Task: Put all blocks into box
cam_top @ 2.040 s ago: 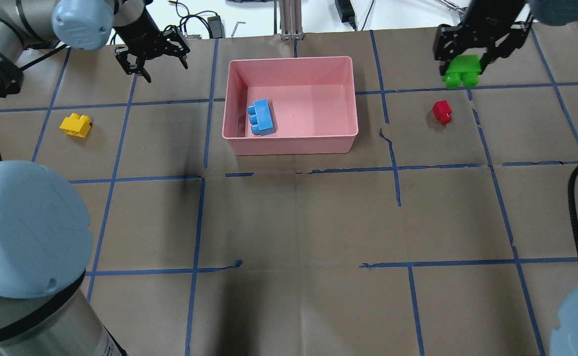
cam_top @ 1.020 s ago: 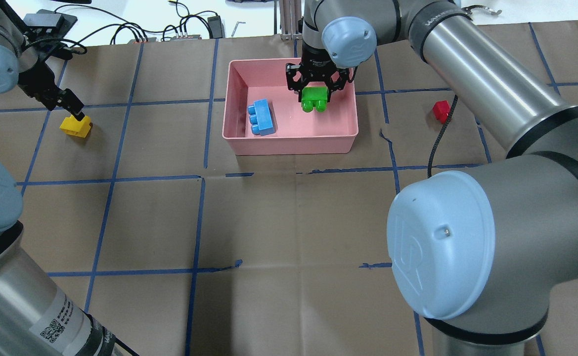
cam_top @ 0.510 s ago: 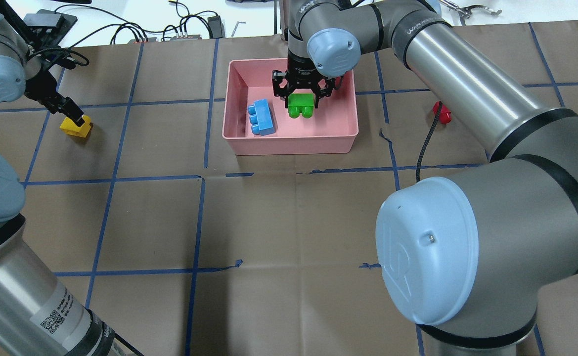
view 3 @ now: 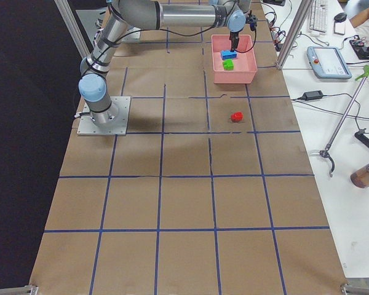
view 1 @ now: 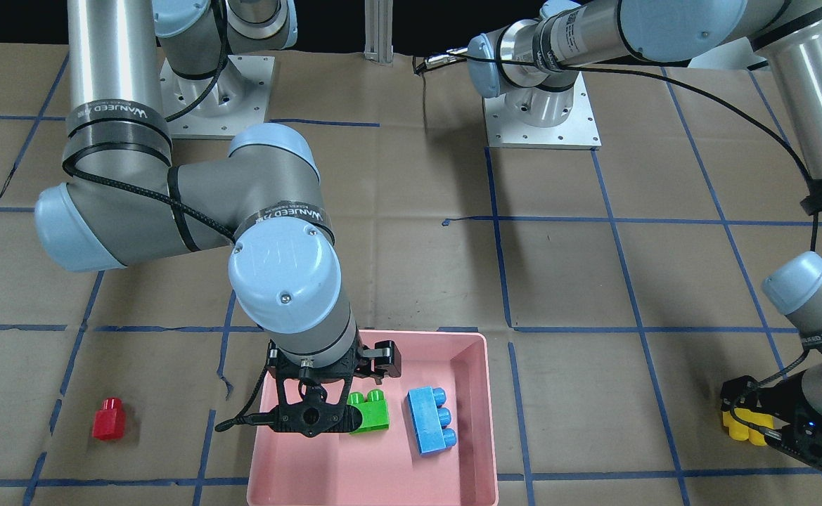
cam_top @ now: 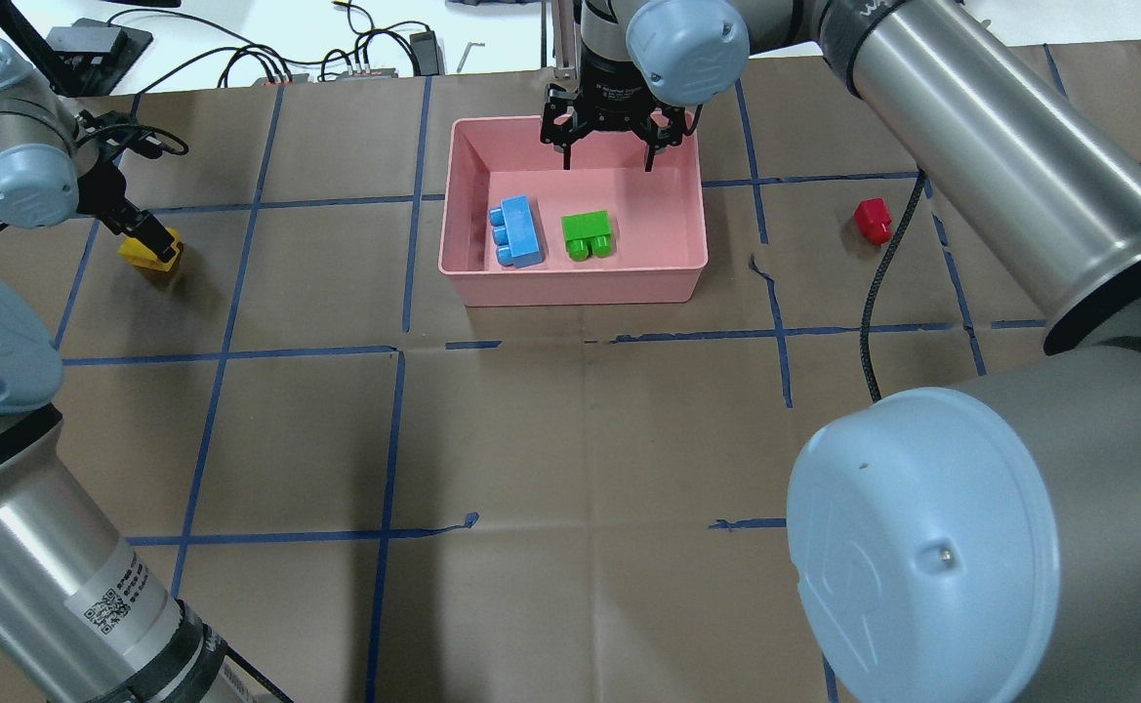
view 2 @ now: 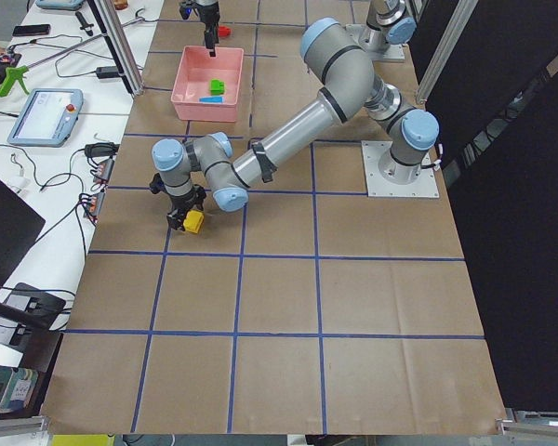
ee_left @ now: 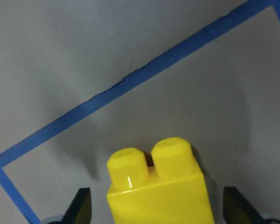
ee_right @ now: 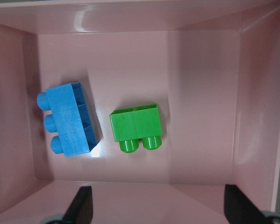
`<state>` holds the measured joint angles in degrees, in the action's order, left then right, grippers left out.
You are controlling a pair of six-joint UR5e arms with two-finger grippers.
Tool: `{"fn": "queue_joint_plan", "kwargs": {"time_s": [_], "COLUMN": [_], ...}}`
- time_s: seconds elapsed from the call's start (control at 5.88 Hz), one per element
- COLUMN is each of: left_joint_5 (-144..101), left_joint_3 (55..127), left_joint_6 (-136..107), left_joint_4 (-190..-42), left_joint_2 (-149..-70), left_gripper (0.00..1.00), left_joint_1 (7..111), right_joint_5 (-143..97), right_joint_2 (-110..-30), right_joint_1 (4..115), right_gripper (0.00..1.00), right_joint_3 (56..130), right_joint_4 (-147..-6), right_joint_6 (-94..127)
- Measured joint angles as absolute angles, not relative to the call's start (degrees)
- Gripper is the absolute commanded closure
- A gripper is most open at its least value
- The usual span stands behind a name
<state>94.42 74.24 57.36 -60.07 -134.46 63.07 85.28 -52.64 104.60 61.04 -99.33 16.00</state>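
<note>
Now the green brick lies on the floor of the box. Half a second ago the right gripper held it up over that floor. That gripper has let go. Its fingers are spread wide with nothing between them, and it has gone straight up, still over the inside of the box.

The blue brick has not moved. It sits at 9 o'clock of the green one, with a thin strip of pink floor between them. Both lie close to the near wall. The box floor at 3 o'clock of the green brick is bare, all the way to the side wall.

Out at 9 o'clock of the box, well apart from it, the yellow brick sits on the table. The left gripper has come down over it. From the left wrist camera, the brick is between the two fingers with a gap on each side, so they are not pinching it.

The red brick stands alone at 3 o'clock of the box, with brown paper all round it. A black cable from the right arm hangs just beside it, at about 4 o'clock.
</note>
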Motion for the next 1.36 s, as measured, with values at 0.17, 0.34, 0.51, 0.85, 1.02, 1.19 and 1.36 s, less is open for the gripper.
{"fn": "queue_joint_plan", "kwargs": {"time_s": [0.17,0.34,0.51,0.85,1.02,1.19,1.36], "left_joint_5": [94.5,94.6,94.6,94.6,94.5,94.2,94.0], "left_joint_3": [74.3,74.3,74.2,73.8,73.3,73.1,72.9], "left_joint_6": [57.3,57.2,56.7,55.0,53.0,48.2,39.9], "left_joint_4": [-60.0,-60.0,-60.1,-60.5,-61.5,-64.0,-66.5], "left_joint_2": [-135.0,-135.2,-135.1,-134.3,-133.3,-131.5,-129.2], "left_gripper": [0.46,0.77,0.84,0.89,0.89,0.90,0.92], "left_joint_1": [62.9,62.6,62.5,62.6,62.9,64.6,68.4], "right_joint_5": [85.6,86.3,86.8,87.1,87.7,88.4,88.6], "right_joint_2": [-52.9,-53.8,-55.5,-58.2,-58.9,-59.1,-58.8], "right_joint_1": [103.8,101.7,98.2,89.4,85.1,81.7,79.8], "right_gripper": [0.00,0.00,0.00,0.01,0.01,0.01,0.01], "right_joint_3": [61.0,61.2,61.6,62.3,63.2,64.5,66.0], "right_joint_4": [-99.1,-98.5,-97.7,-95.2,-94.7,-95.0,-96.0], "right_joint_6": [15.8,15.4,13.9,5.5,-1.4,-7.8,-12.2]}}
